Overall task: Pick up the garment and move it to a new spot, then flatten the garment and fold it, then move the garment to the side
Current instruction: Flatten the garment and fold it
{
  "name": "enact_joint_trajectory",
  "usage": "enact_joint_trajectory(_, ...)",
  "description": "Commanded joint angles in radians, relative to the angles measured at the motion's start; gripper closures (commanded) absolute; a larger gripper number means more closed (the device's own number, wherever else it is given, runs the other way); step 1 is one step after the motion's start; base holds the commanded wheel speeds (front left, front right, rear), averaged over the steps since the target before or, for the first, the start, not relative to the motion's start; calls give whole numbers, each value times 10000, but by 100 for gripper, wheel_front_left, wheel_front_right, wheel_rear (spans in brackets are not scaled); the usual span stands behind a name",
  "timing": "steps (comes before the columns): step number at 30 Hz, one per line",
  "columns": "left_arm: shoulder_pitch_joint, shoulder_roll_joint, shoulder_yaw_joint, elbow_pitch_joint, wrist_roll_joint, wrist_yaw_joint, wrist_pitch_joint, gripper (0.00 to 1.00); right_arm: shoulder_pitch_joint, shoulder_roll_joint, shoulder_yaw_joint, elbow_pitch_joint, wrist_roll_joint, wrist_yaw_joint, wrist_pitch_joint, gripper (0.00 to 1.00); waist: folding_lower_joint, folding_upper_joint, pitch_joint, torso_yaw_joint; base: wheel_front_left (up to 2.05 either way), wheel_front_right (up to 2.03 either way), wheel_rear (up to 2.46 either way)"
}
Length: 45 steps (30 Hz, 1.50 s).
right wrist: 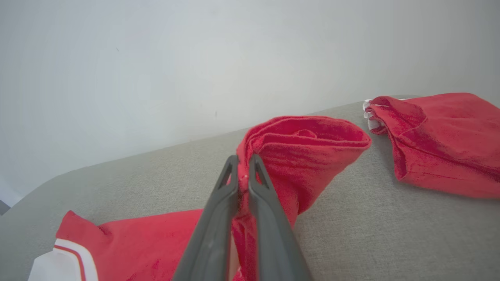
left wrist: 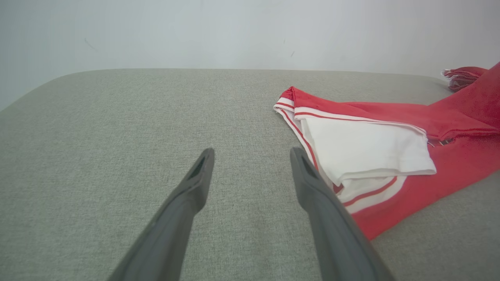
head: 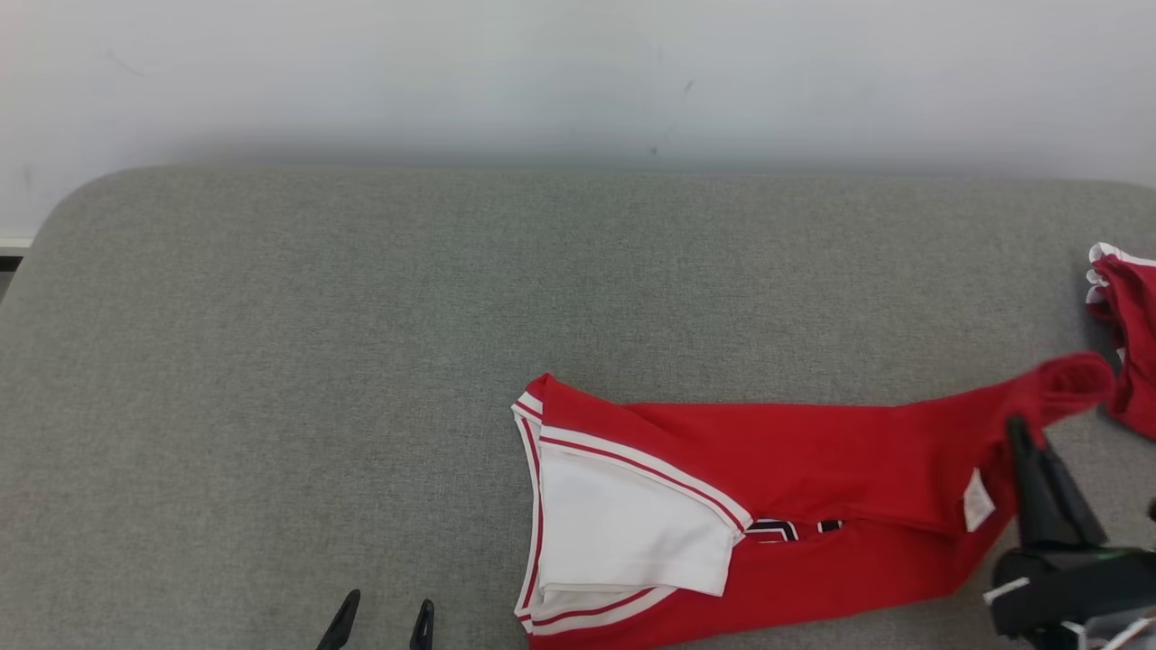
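garment (head: 813, 469) lies on the cushion (head: 271, 361), right half, right end lifted | right gripper (right wrist: 242, 160) clamped on that end (I see the red fold bunched past it) | left gripper (left wrist: 252, 152) spread wide, holding nothing, near garment's white end | second red cloth (head: 1129, 352) further right

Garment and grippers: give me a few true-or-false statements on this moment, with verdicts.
1. The right gripper is shut on the garment. True.
2. The left gripper is shut on the garment too. False: it is open and holds nothing.
3. A second garment, also red, lies further right. True.
4. The garment is folded into a neat square. False: it lies stretched out, its right end lifted.
5. It lies on a wooden table. False: it lies on a grey cushion.
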Motion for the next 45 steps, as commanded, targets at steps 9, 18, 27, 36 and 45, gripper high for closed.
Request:
enact_joint_trajectory(9,-143,-182,35,136,238,-146,-20,0,-626,767,1398,-1362,-793,-28,1017,100,0,0,-91,433,0,0,0)
enact_joint_trajectory(18,-269,-399,86,280,287,-333,-20,0,-1144,1868,3121,-724,-987,-28,1197,100,0,0,7,1005,0,0,0)
enact_joint_trajectory(27,-321,-504,223,340,407,-424,-20,0,-1453,2473,4656,634,-657,-27,913,100,0,0,46,1245,0,0,0)
enact_joint_trajectory(36,-365,-604,261,392,491,-515,-20,0,-2061,2843,5649,2160,-272,-27,596,100,0,0,51,1309,0,0,0)
enact_joint_trajectory(45,-268,-658,361,441,539,-585,-20,0,-2211,2927,6081,2864,60,-27,312,1,0,0,14,1265,0,0,0)
